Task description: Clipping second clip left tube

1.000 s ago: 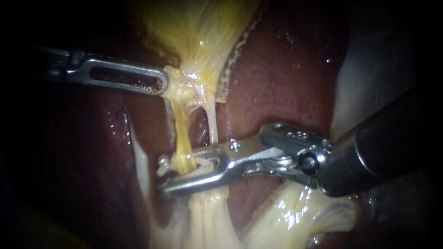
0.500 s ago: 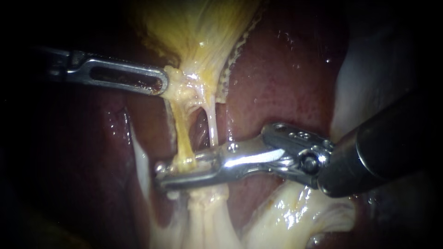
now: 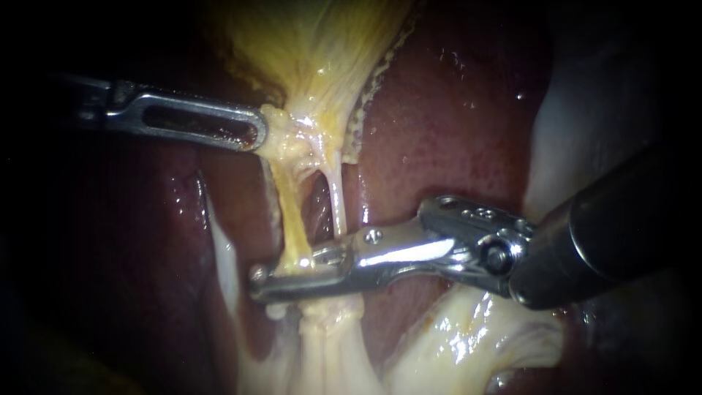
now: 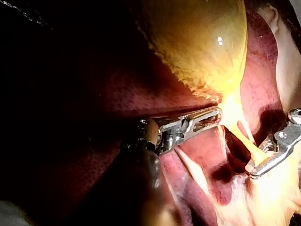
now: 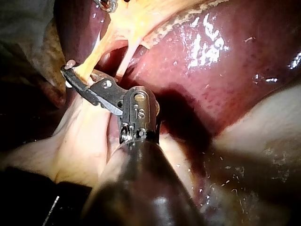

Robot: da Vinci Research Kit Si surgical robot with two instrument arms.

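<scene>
Two tubes run down from the yellowish gallbladder (image 3: 314, 44): the yellow left tube (image 3: 290, 219) and the thin whitish right tube (image 3: 336, 205). My right instrument (image 3: 259, 281) comes in from the right, and its long jaws lie together across the lower end of the left tube, shut on it. The same grip shows in the right wrist view, with the right instrument (image 5: 75, 77) on the left tube (image 5: 91, 59). My left instrument (image 3: 252, 132), with a slotted jaw, holds the pale tissue at the gallbladder's neck, also shown by the left wrist view (image 4: 211, 117).
Dark red liver (image 3: 446, 124) lies behind and to the right of the tubes. Pale glistening tissue (image 3: 468, 336) bulges under the right instrument's shaft. A white tissue strand (image 3: 223, 256) runs down left of the tubes.
The right instrument's jaws stood apart around the left tube with a pale clip between them. They have closed onto the tube. The left instrument has held still.
</scene>
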